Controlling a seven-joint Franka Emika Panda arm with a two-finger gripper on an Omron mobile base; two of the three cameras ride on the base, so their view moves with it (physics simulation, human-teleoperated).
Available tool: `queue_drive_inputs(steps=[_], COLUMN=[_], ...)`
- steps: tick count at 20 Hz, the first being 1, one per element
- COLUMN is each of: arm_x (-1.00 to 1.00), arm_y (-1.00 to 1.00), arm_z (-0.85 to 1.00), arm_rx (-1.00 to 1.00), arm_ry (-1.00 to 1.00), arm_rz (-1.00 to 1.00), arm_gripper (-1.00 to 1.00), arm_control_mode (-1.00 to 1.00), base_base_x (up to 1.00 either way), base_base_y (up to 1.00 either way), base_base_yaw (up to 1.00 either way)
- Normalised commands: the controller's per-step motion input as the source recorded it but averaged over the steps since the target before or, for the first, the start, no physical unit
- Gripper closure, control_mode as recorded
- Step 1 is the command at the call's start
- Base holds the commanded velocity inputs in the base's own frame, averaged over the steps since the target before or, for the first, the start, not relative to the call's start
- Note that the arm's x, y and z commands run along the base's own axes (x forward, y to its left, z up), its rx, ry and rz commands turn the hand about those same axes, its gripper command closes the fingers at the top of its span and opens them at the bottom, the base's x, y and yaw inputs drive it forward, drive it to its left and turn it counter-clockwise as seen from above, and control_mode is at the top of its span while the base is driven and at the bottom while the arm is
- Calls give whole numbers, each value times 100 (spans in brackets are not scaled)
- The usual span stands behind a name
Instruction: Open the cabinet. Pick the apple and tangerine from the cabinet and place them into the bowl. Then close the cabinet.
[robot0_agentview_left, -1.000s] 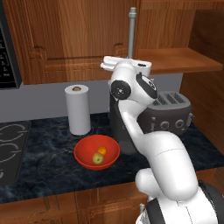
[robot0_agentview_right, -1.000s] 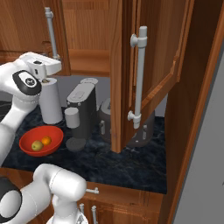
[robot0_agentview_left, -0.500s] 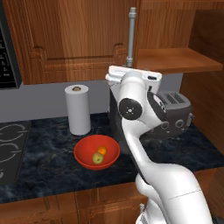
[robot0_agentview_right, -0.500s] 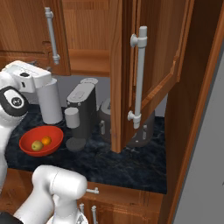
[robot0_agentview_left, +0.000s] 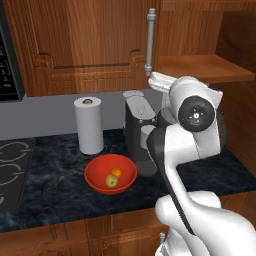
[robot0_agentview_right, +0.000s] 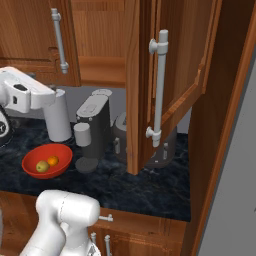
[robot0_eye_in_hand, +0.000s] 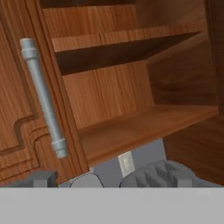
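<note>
The red bowl (robot0_agentview_left: 110, 172) (robot0_agentview_right: 47, 160) sits on the dark counter and holds the yellow-green apple (robot0_agentview_left: 111, 181) (robot0_agentview_right: 42, 166) and the orange tangerine (robot0_agentview_left: 116, 172) (robot0_agentview_right: 52, 160). The cabinet's right door (robot0_agentview_right: 145, 85) stands wide open, its silver handle (robot0_agentview_right: 159, 90) facing out. Its left door (robot0_agentview_left: 90, 45) is shut. In the hand view the bare shelves (robot0_eye_in_hand: 140, 127) show beside the left door's handle (robot0_eye_in_hand: 43, 96). My gripper (robot0_eye_in_hand: 111, 179) is open and holds nothing. It hangs above the counter before the cabinet opening, its white hand (robot0_agentview_left: 160, 82) (robot0_agentview_right: 22, 95) right of the bowl.
A paper towel roll (robot0_agentview_left: 88, 125) stands behind the bowl. A dark coffee machine (robot0_agentview_left: 140, 132) (robot0_agentview_right: 92, 125) and a toaster (robot0_agentview_right: 120, 142) stand under the cabinet. A stove top (robot0_agentview_left: 10, 170) lies at the left, with the black microwave (robot0_agentview_left: 7, 60) above it.
The arm has swung right, further from the bowl, and the hand has turned toward the cabinet opening. Both fruits stay in the bowl. The door has not moved.
</note>
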Motion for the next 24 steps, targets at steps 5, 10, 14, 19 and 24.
queue_drive_inputs(steps=[5,10,14,19,24], arm_x=[-99,-89,-50,-5,-63], arm_y=[-45,-16,0,1,-14], arm_z=[12,-60,-65,0,27], arm_rx=[15,-1,-4,0,0], arm_ry=[32,14,4,0,-14], arm_rz=[-3,0,0,1,1], arm_gripper=[-100,-100,-100,-100,-100], arm_control_mode=[-100,-100,-100,-100,-100], base_base_x=[0,0,0,0,0], base_base_y=[0,0,0,0,0], base_base_yaw=[0,0,0,0,0])
